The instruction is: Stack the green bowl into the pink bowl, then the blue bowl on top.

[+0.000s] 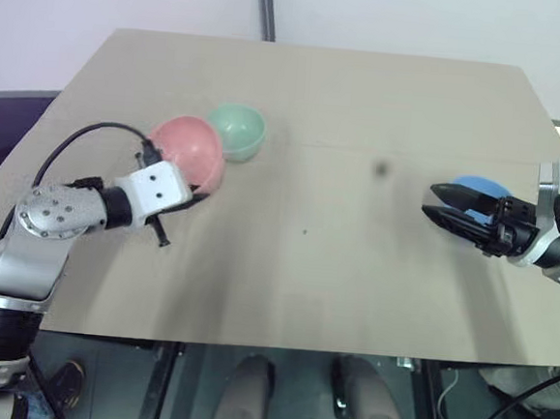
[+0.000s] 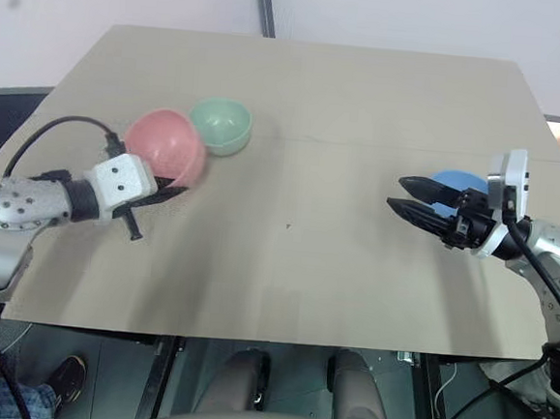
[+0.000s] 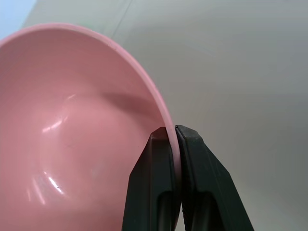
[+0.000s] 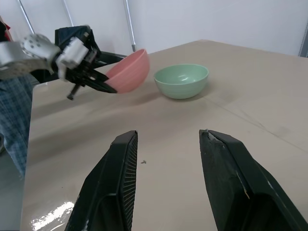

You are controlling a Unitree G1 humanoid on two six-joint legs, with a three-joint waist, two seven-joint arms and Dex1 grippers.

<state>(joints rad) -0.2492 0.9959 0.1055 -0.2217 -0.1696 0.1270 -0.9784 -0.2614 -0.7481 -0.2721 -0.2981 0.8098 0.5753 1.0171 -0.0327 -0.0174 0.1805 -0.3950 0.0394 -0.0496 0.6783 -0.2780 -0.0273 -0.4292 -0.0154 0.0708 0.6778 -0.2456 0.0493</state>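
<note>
I am pinching the pink bowl (image 1: 189,151) by its rim with the left gripper (image 3: 174,137), lifted and tilted beside the green bowl (image 1: 238,130), while the right gripper (image 4: 166,139) is hanging spread in front of the blue bowl (image 1: 480,186), so nothing is stacked yet.

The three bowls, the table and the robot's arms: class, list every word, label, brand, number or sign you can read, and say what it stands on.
None can be read.
The pink bowl, green bowl and blue bowl are plain.
The table bears only small dark specks, no print.
The left end effector and right end effector carry no markings.
</note>
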